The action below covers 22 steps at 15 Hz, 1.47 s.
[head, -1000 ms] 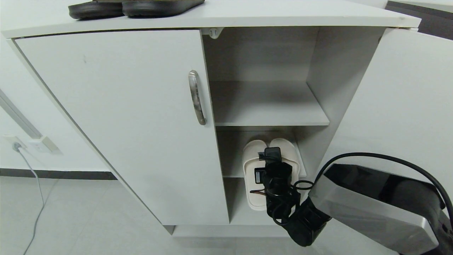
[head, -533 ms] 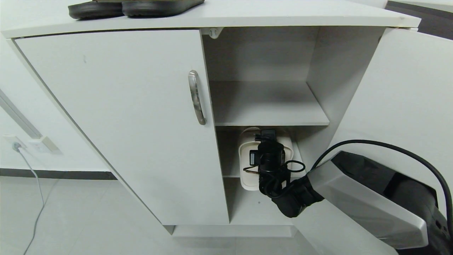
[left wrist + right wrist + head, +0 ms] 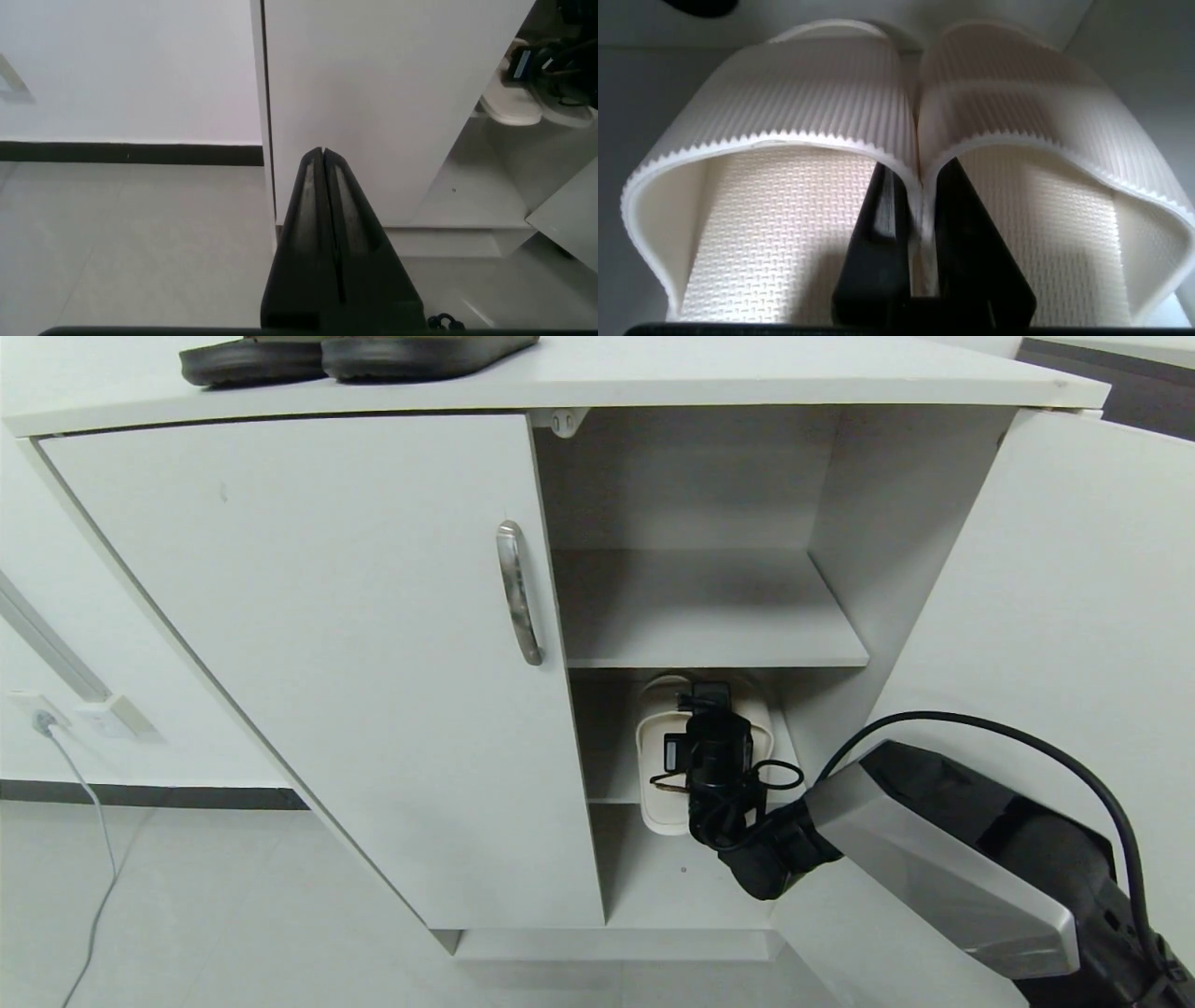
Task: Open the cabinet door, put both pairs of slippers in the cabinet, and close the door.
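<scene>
We face the cabinet [image 3: 653,378] with its right door [image 3: 1055,597] swung wide open and its left door [image 3: 308,644] shut, the handle [image 3: 519,593] at that door's inner edge. Inside, the upper shelf [image 3: 709,607] is bare. The white slippers [image 3: 658,775] are in the compartment below it, side by side and toes inward, with their heels out past the front edge of the lower shelf [image 3: 607,798]. We cannot tell whether their soles rest on it yet. The right tool [image 3: 917,201] holds them as one bundle, one finger inside each slipper, pinching the two neighbouring side walls together. We judge the pair light, soft and bendy, probably foam. The ribbed straps should give good friction, but the pinched walls can flex, so the heels may sag or swing until the soles are down. The dark slippers [image 3: 355,355] lie together on top of the cabinet, above the closed door, and wait their turn. They look flatter and rubbery, and we would take them the same way, by the touching inner edges near the straps, since a grip on one outer side would likely leave the other slipper behind. The left tool [image 3: 322,159] hangs low before the closed door, its fingers pressed together with nothing between them.
</scene>
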Available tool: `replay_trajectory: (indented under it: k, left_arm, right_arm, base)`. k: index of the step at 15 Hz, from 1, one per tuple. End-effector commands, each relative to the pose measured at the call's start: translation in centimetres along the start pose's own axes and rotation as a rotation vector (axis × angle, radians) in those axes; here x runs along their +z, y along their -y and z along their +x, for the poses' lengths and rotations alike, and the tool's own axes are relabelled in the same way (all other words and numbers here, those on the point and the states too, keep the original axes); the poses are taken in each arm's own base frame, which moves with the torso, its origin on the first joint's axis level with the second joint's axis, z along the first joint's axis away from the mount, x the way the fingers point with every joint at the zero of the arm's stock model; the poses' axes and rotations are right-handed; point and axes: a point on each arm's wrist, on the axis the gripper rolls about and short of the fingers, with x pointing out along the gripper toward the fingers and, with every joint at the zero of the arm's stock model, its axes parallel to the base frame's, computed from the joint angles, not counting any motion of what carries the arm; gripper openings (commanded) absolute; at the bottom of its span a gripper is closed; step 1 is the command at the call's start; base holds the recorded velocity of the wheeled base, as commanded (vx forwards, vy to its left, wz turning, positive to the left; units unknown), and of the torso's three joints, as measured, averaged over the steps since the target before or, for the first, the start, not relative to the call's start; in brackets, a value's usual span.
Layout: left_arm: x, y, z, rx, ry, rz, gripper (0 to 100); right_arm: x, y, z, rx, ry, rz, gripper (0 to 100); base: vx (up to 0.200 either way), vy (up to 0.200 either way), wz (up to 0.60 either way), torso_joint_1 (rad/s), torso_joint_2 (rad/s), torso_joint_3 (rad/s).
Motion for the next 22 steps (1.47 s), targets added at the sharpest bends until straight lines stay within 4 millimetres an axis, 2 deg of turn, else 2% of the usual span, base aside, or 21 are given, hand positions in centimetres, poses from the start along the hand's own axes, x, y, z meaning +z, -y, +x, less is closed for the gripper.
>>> replay_trajectory:
  k: [1,9,10,13,17,18,22]
  left_arm:
    - [0.0,0.0,0.0,0.001,-0.003,0.000,0]
    - [0.0,0.0,0.0,0.001,-0.001,0.000,0]
    - [0.0,0.0,0.0,0.000,-0.003,0.000,0]
    - [0.0,0.0,0.0,0.001,-0.003,0.000,0]
    - [0.0,0.0,0.0,0.000,-0.001,0.000,0]
    - [0.0,0.0,0.0,0.001,-0.003,0.000,0]
    - [0.0,0.0,0.0,0.000,-0.001,0.001,0]
  right_arm:
    - [-0.5,0.1,0.3,-0.006,-0.006,-0.007,0]
    - [-1.4,0.2,0.4,-0.009,-0.025,-0.021,0]
    - [-1.4,0.2,0.3,-0.009,-0.026,-0.022,100]
    - [-1.5,0.3,0.1,-0.007,-0.033,-0.030,100]
    - [-0.6,0.8,-1.1,0.000,-0.039,-0.033,100]
    - [0.1,0.9,-2.7,0.019,-0.036,-0.032,100]
    - [2.0,1.6,-6.7,0.058,-0.037,-0.035,100]
  base:
    - [0.000,0.000,0.00,0.000,0.00,0.000]
    - [0.000,0.000,0.00,0.000,0.00,0.000]
    - [0.000,0.000,0.00,0.000,0.00,0.000]
    - [0.000,0.000,0.00,0.000,0.00,0.000]
    - [0.000,0.000,0.00,0.000,0.00,0.000]
    - [0.000,0.000,0.00,0.000,0.00,0.000]
    - [0.000,0.000,0.00,0.000,0.00,0.000]
